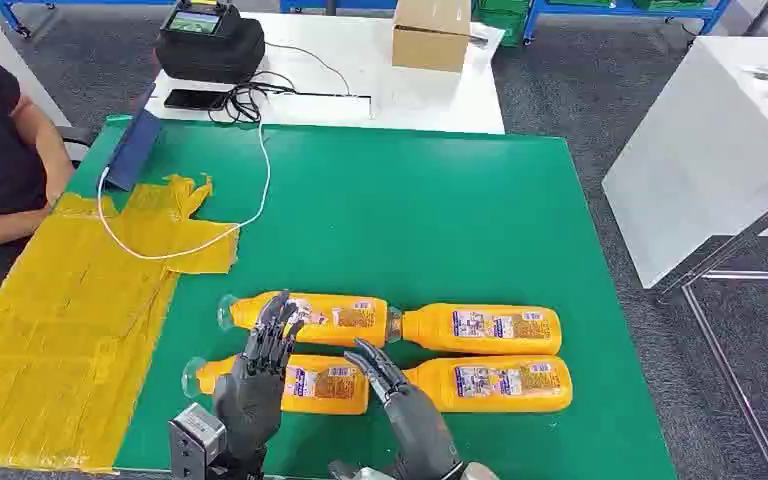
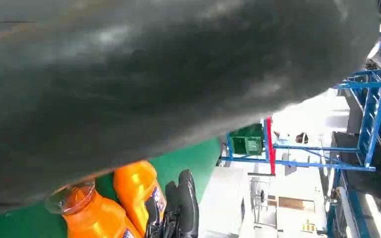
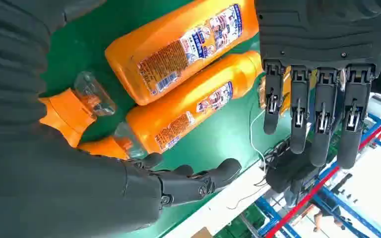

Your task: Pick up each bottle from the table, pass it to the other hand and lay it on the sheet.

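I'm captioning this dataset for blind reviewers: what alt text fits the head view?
Four orange bottles lie on their sides in two rows on a green table, with the robot's left hand and right hand raised over them, fingers apart, holding nothing. A yellow sheet covers the table's left side, a white cable trailing over it.

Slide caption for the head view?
Both open hands hover over four orange bottles; yellow sheet bare.
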Controlling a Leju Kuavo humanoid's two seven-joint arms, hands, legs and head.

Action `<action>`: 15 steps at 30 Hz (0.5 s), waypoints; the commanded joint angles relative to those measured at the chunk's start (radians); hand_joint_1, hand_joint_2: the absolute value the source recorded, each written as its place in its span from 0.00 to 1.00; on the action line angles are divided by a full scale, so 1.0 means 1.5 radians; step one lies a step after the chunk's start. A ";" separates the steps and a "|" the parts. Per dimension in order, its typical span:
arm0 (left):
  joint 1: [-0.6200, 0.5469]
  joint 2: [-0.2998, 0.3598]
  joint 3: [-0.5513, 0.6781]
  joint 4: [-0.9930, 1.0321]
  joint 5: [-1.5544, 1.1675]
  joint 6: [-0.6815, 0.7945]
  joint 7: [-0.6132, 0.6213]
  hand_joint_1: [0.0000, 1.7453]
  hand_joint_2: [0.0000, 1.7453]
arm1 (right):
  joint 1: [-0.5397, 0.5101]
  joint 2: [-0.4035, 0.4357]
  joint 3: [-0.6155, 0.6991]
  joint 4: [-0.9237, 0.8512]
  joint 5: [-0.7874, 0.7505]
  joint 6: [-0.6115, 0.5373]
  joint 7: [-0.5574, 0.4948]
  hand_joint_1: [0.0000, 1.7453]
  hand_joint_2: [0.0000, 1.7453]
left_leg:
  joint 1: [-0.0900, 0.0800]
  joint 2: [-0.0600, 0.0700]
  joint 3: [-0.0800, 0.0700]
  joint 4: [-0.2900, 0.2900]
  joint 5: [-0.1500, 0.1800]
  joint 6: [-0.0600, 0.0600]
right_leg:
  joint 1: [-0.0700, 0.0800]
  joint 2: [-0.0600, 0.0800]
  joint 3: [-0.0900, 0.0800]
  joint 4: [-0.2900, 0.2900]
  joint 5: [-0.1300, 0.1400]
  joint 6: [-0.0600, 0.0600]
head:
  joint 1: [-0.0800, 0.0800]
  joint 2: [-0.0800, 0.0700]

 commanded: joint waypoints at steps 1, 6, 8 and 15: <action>0.030 -0.020 0.056 -0.026 0.088 0.029 -0.087 1.00 0.00 | 0.140 0.170 -0.143 -0.063 -0.169 -0.038 -0.169 0.81 1.00 | 0.000 0.000 0.003 -0.002 0.000 0.001 | 0.000 0.000 0.003 -0.001 0.000 -0.003 | 0.000 0.000; 0.097 -0.015 0.097 -0.154 0.091 -0.034 -0.031 1.00 0.00 | 0.203 0.201 -0.258 -0.178 -0.396 0.058 -0.417 1.00 1.00 | 0.000 -0.001 0.000 0.001 -0.001 0.001 | 0.000 -0.001 0.000 0.002 -0.002 -0.003 | 0.001 0.000; 0.090 -0.026 0.103 -0.140 0.084 -0.043 -0.033 1.00 0.00 | 0.201 0.215 -0.270 -0.158 -0.386 0.078 -0.429 1.00 1.00 | 0.000 -0.001 0.004 -0.001 -0.002 0.001 | 0.001 -0.001 0.004 -0.001 -0.003 -0.005 | -0.002 0.000; 0.086 -0.032 0.103 -0.132 0.079 -0.052 -0.036 1.00 0.00 | 0.201 0.231 -0.284 -0.143 -0.368 0.098 -0.438 1.00 1.00 | 0.000 -0.001 0.002 -0.001 -0.001 0.001 | 0.000 -0.001 0.003 -0.001 -0.002 -0.003 | 0.000 0.000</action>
